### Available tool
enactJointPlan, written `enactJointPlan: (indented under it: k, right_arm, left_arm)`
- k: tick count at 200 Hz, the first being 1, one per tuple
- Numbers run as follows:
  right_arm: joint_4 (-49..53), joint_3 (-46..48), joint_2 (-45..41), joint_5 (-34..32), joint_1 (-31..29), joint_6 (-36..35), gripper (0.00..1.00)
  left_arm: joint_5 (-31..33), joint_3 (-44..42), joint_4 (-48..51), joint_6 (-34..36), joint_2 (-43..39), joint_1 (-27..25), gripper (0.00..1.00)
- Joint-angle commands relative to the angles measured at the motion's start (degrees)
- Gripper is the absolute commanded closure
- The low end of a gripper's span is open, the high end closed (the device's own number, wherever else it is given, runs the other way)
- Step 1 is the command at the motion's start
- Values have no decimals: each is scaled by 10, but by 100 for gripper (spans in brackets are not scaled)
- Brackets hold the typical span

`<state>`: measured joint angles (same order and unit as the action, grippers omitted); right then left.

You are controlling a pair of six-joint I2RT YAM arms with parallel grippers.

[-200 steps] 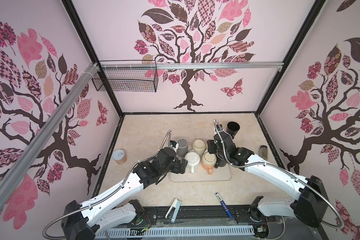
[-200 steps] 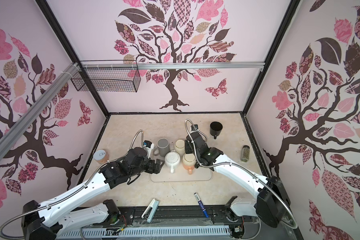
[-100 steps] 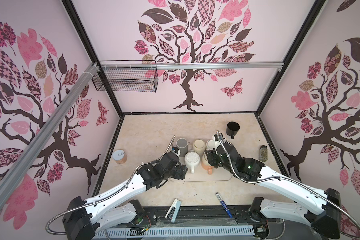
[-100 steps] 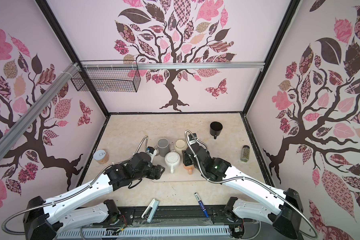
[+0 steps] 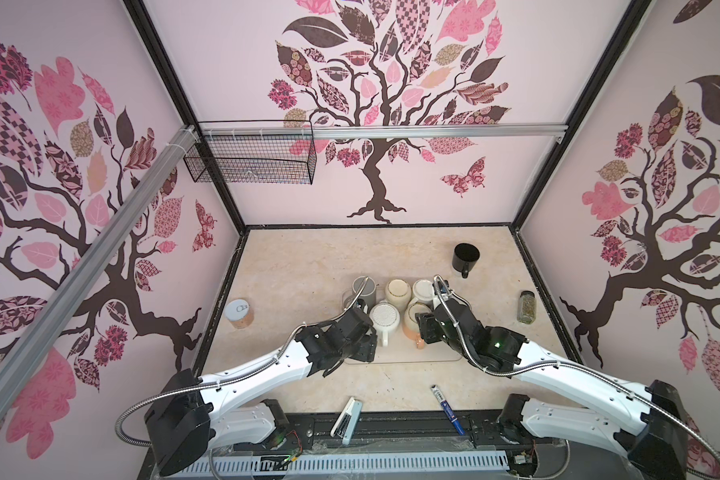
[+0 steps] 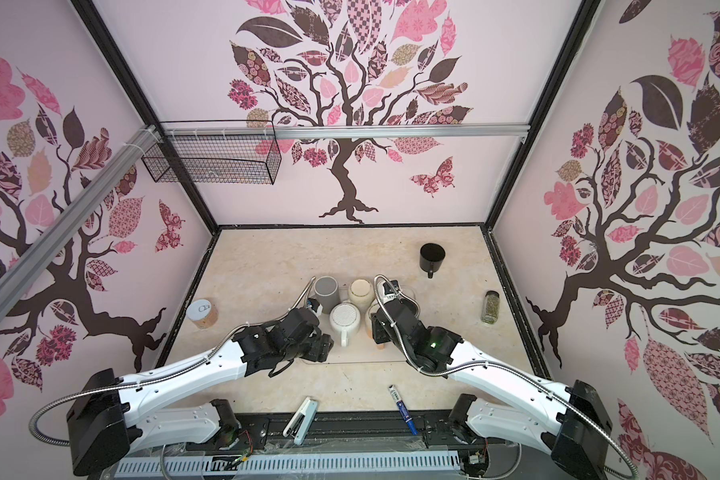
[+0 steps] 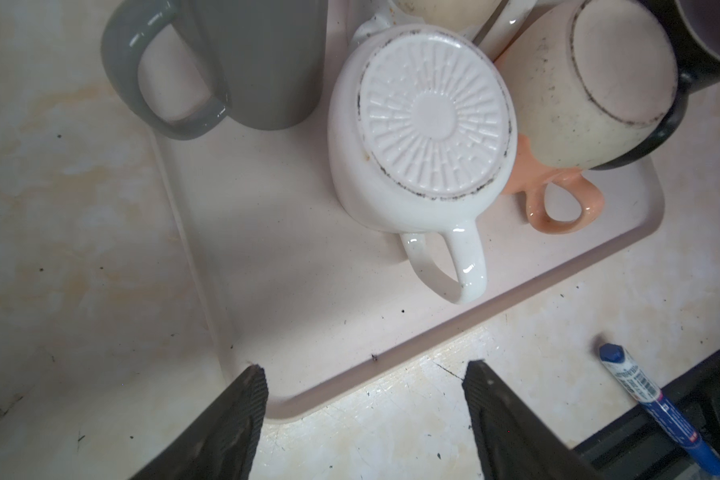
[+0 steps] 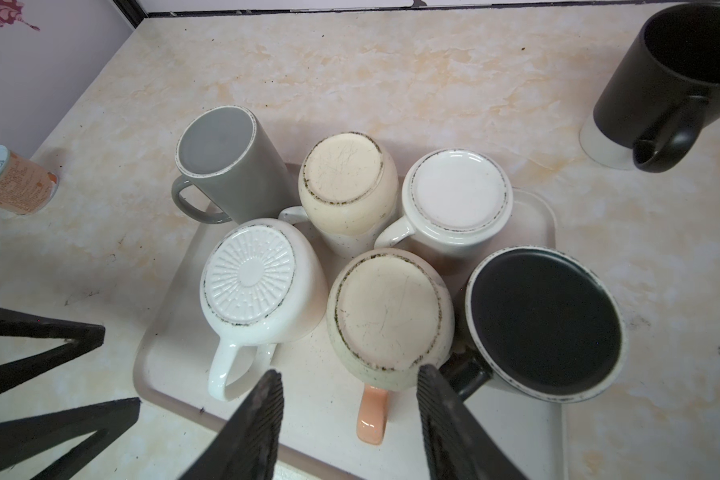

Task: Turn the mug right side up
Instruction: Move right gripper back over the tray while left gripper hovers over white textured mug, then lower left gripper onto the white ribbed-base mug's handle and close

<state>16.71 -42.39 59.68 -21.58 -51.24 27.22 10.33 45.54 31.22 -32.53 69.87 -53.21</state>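
Several mugs stand upside down on a pale tray: a grey mug, a cream mug, a white mug, a ribbed-bottomed white mug, a speckled mug with a peach handle and a black mug. Another black mug stands upright on the table behind the tray. My right gripper is open above the peach handle, one finger on each side, touching nothing. My left gripper is open and empty over the tray's near left corner.
An orange-labelled can stands left of the tray and a spice jar to its right. A blue pen and a white flat device lie at the front edge. A wire basket hangs on the back wall.
My right arm has drawn back from the tray's far side to above the peach-handled mug. My left gripper has moved toward the tray's near corner and narrowed a little.
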Motion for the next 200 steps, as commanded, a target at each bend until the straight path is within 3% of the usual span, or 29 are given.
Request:
enactJointPlan:
  k: [1,74,200]
  right_arm:
    - [-16,2,-2,0,0,6,44]
    - [-15,10,-3,-26,2,-5,44]
    - [-8,28,-26,-30,3,-2,43]
  left_arm:
    - [31,46,0,18,12,-1,24]
    - [-13,92,-28,7,105,-2,28]
    - [31,128,-21,23,175,-11,30]
